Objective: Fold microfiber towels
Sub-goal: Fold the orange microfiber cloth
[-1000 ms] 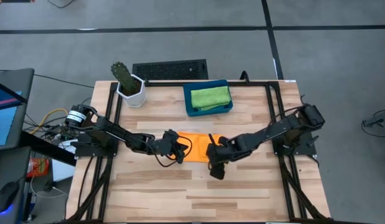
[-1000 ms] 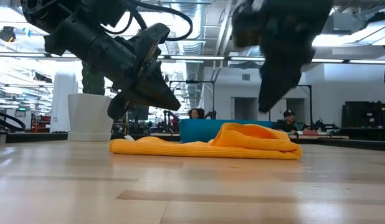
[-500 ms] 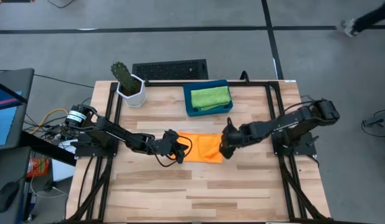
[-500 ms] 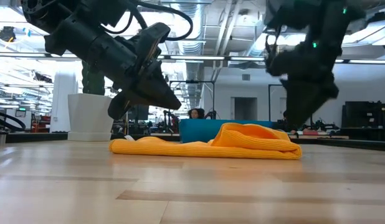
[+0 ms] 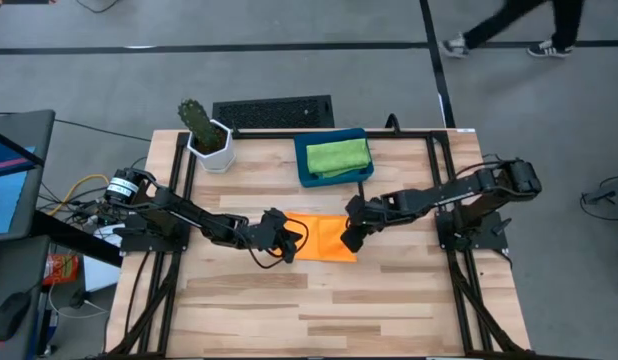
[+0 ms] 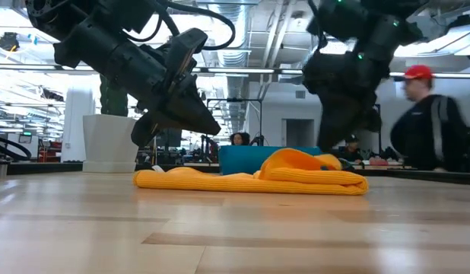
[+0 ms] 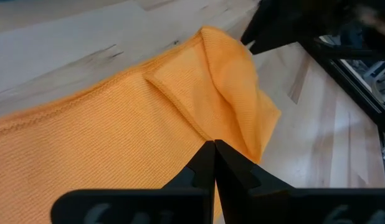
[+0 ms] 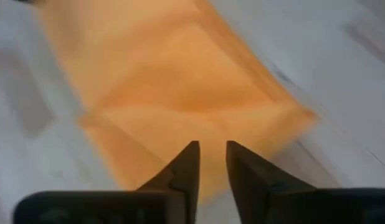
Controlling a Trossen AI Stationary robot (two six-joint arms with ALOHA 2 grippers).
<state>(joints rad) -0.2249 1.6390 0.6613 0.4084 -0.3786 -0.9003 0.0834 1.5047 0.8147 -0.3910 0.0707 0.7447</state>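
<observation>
An orange towel (image 5: 324,238) lies on the table's middle, bunched into a hump at its right end (image 6: 303,164). A corner (image 7: 199,74) is folded over on top of it. My left gripper (image 5: 289,243) is shut and hovers just above the towel's left part (image 7: 86,143). My right gripper (image 5: 350,239) stands over the towel's right end (image 8: 180,81), its fingers a narrow gap apart with nothing between them. A green towel (image 5: 337,156) lies in the dark-blue tray (image 5: 307,176) at the back. The light blue and yellow towels are out of view.
A potted cactus (image 5: 203,132) stands at the table's far left corner. A dark keyboard (image 5: 273,110) lies beyond the far edge. Bare wood stretches along the table's near side (image 5: 319,310). A person (image 6: 421,118) walks past behind the table.
My right gripper has swung from the towel's near side up and around its right end toward the far edge. It has then come back a little toward the table's left, over the towel's right end. My left gripper has kept still. A person has walked into view.
</observation>
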